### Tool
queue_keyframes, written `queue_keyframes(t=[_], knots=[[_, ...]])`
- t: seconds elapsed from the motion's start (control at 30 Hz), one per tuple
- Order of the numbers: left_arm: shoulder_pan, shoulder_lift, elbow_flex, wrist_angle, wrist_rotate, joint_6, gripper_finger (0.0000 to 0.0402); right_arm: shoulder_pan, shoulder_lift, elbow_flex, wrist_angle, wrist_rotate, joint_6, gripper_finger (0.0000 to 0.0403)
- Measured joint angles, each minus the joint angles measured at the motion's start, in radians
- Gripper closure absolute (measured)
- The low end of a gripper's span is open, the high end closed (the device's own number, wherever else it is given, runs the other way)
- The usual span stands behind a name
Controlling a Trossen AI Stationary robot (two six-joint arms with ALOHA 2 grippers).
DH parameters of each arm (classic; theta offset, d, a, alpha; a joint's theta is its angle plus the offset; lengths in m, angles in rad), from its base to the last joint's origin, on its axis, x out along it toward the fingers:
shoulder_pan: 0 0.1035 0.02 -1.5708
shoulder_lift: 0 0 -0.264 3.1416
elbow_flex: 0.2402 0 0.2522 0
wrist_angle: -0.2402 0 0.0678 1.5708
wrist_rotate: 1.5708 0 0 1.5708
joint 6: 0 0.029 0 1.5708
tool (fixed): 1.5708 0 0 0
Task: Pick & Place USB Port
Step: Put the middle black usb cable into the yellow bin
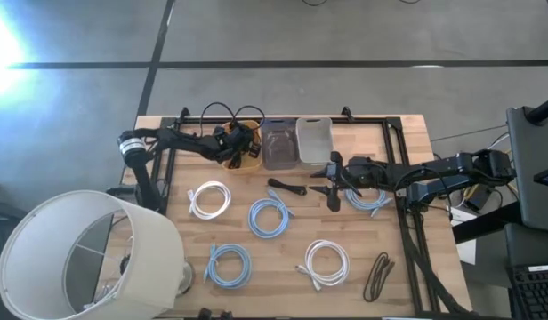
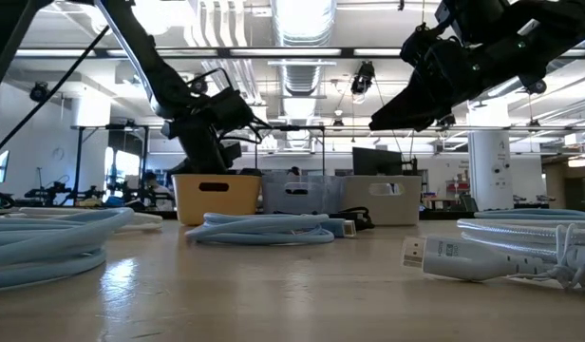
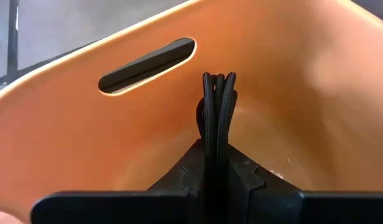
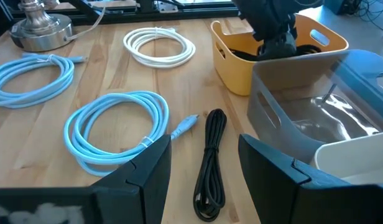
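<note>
Black cable (image 3: 216,118) sits pinched between the left gripper (image 3: 215,171) fingers, down inside the yellow bin (image 1: 248,160) at the table's back edge — jaws nearly closed on it. Right gripper (image 4: 204,158) hovers mid-table, jaws part open, over another black cable bundle (image 4: 211,163).

Yellow bin (image 4: 241,59); grey translucent bin (image 4: 303,118); white bin (image 1: 314,140). Black cable bundle (image 4: 211,163) on pale wood-grain table (image 4: 48,134). Light-blue coils (image 4: 117,127), white coil (image 4: 159,45). Cream lampshade (image 1: 74,258). Black cord (image 3: 217,118) against yellow-orange bin wall.
</note>
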Motion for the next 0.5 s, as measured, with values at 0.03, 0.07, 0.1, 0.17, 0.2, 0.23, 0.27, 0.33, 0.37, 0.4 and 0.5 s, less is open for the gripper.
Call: queue_keyframes(t=[0.03,0.07,0.1,0.17,0.2,0.23,0.27,0.33,0.37,0.4,0.5], knots=[[0.0,0.0,0.0,-0.001,0.001,0.0,0.0367,0.0,0.0,0.0,0.0,0.0,0.0,0.0218],[0.0,0.0,0.0,-0.002,0.001,0.0,0.0366,0.0,0.0,0.0,0.0,0.0,0.0,0.0218],[0.001,0.0,0.0,-0.002,0.001,0.0,0.0364,0.0,0.0,0.0,0.0,0.0,0.0,0.0218],[0.002,-0.002,0.0,-0.003,0.001,0.001,0.0355,0.0,0.0,0.0,0.0,0.0,0.0,0.0218],[0.003,-0.003,0.0,-0.004,0.001,0.001,0.0349,0.0,0.0,0.0,0.0,0.0,0.0,0.0218],[0.004,-0.004,0.0,-0.004,0.002,0.002,0.0342,0.0,0.0,0.0,0.0,0.0,0.0,0.0218],[0.004,-0.004,0.0,-0.004,0.002,0.006,0.0335,0.0,0.0,0.0,0.0,0.0,0.0,0.0218],[0.005,-0.005,0.0,-0.004,0.003,0.016,0.0319,0.0,0.0,0.0,0.0,0.0,0.0,0.0218],[0.005,-0.005,0.0,-0.004,0.003,0.017,0.0311,0.0,0.0,0.0,0.0,0.0,0.001,0.0218],[0.005,-0.005,0.0,-0.004,0.004,0.018,0.0304,0.0,0.0,0.0,0.0,0.0,0.001,0.0218],[0.005,-0.015,0.0,-0.005,0.003,0.038,0.0282,0.0,0.0,0.0,0.0,0.0,0.001,0.0218]])
